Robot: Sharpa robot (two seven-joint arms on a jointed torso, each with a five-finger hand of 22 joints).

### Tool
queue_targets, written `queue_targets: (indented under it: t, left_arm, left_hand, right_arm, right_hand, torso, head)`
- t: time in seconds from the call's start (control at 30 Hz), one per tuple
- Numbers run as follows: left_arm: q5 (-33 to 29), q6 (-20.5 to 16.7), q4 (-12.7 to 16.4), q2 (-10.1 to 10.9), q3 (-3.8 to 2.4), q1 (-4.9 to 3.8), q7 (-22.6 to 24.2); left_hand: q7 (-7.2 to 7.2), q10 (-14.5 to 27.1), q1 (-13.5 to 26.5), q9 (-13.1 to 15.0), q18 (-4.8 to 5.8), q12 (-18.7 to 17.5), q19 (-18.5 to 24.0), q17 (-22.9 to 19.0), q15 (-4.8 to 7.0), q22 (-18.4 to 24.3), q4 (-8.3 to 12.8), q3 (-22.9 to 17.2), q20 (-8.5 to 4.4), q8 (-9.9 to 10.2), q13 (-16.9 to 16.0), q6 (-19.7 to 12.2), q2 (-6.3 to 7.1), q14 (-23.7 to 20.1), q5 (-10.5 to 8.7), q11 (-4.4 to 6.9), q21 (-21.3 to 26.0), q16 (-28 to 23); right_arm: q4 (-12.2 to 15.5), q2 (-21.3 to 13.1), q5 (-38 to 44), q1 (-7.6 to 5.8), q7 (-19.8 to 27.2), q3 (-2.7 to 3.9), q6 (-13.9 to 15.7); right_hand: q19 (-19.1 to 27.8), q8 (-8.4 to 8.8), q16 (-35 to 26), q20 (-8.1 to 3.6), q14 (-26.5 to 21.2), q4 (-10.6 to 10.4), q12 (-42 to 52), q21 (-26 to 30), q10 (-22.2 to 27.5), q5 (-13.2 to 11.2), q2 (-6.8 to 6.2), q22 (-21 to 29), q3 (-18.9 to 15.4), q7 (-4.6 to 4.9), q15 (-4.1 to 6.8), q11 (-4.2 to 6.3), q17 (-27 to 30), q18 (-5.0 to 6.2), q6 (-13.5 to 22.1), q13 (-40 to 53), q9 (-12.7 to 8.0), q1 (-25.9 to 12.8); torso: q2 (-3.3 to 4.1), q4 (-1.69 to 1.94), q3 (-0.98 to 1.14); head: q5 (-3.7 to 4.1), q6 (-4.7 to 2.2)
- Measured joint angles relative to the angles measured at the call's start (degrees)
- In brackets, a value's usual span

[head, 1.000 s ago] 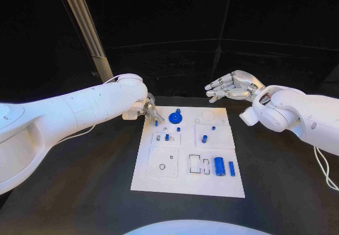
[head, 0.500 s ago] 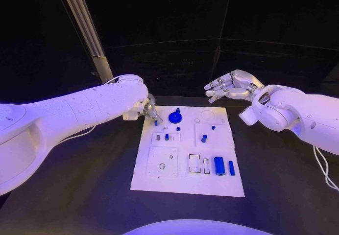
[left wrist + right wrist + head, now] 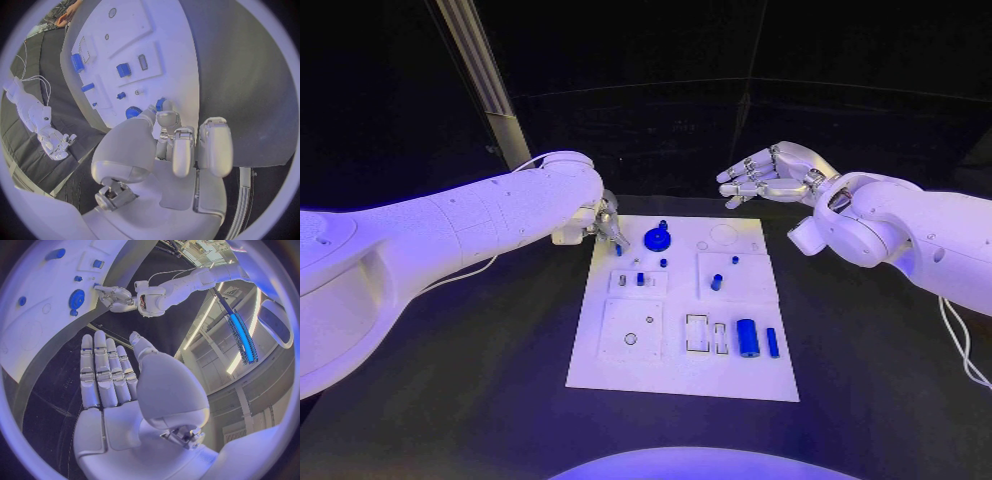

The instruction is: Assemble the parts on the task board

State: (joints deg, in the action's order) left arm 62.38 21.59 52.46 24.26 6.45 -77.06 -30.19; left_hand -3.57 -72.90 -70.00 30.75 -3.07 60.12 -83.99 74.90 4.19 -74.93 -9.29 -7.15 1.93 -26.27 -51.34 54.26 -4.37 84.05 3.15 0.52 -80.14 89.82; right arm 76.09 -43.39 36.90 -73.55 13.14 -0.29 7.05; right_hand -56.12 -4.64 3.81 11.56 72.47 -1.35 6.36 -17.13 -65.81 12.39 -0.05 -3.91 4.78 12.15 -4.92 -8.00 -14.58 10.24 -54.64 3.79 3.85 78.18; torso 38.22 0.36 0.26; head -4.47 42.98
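At the far left corner of the task board [image 3: 682,385], the left hand [image 3: 600,225] pinches a small blue peg [image 3: 619,251]; it should lower it straight and slowly. The right hand [image 3: 769,175] hovers beyond the board, fingers apart, holding nothing.

Lies flat mid-table, long side running away from the robot: a white rectangular task board [image 3: 684,375] with raised square plates and cut-out slots. Carries blue parts: a round disc with a knob [image 3: 658,239] near the board's far edge, small pegs [image 3: 640,280] and a short block [image 3: 715,283] at mid-board, a thick cylinder [image 3: 747,338] lying beside a slim bar [image 3: 772,342] toward the near right.
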Motion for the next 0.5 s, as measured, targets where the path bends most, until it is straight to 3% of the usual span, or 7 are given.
queue_targets:
  t: [0.17, 0.37, 0.5]
  left_arm:
    - [0.0, 0.0, -0.1, -0.1, -0.01, 0.00, 0.1]
    - [0.0, 0.0, -0.2, -0.1, -0.03, -0.01, 0.2]
    - [0.0, 0.0, 0.0, 0.0, -0.03, -0.02, 0.3]
  left_hand:
    - [0.03, 0.0, -1.7, -0.2, 0.00, 0.0, 0.0, 0.0, 0.00, 0.0, 1.7, -1.7, 0.00, 0.0, 0.1, 0.0, -0.32, 0.0, 0.00, 0.00, 0.0, 0.0]
    - [0.12, -0.1, -4.7, -0.4, 0.00, -0.5, 0.0, 0.0, 0.00, 0.0, 5.3, -5.4, 0.00, 0.5, 0.3, 0.1, -0.04, 0.0, -0.30, 0.33, 0.0, 0.0]
    - [0.11, 0.0, -5.7, -0.3, 0.00, -0.9, 0.0, 0.0, 0.00, 0.0, 3.9, -6.8, 0.00, 0.4, 0.6, -0.1, 0.34, 0.0, -0.24, 0.39, 0.0, 0.0]
  right_arm:
    - [0.0, 0.0, 0.0, 0.00, 0.0, 0.00, 0.0]
    - [0.0, 0.0, 0.0, 0.00, 0.0, 0.00, -0.1]
    - [0.0, 0.0, 0.0, 0.00, 0.0, 0.00, -0.1]
  right_hand:
    - [0.0, 0.00, 0.0, 0.00, 0.0, 0.0, 0.0, 0.0, 0.0, 0.0, 0.00, 0.0, 0.0, 0.00, 0.00, 0.00, 0.0, 0.00, 0.0, 0.0, 0.0, 0.0]
    - [0.0, 0.00, 0.0, 0.00, 0.0, 0.0, 0.0, 0.0, 0.0, 0.0, 0.00, 0.0, 0.0, 0.00, 0.00, 0.00, 0.0, 0.00, 0.0, 0.0, 0.0, 0.0]
    - [0.0, 0.00, 0.0, 0.00, 0.0, 0.0, 0.0, 0.0, 0.0, 0.0, 0.00, 0.0, 0.0, 0.00, 0.00, 0.00, 0.0, 0.00, 0.0, 0.0, 0.0, 0.0]
  torso:
    - [0.00, 0.00, 0.00]
    - [0.00, 0.00, 0.00]
    - [-0.03, 0.00, 0.00]
  head:
    - [0.03, 0.09]
    - [0.05, 0.20]
    - [0.07, 0.27]
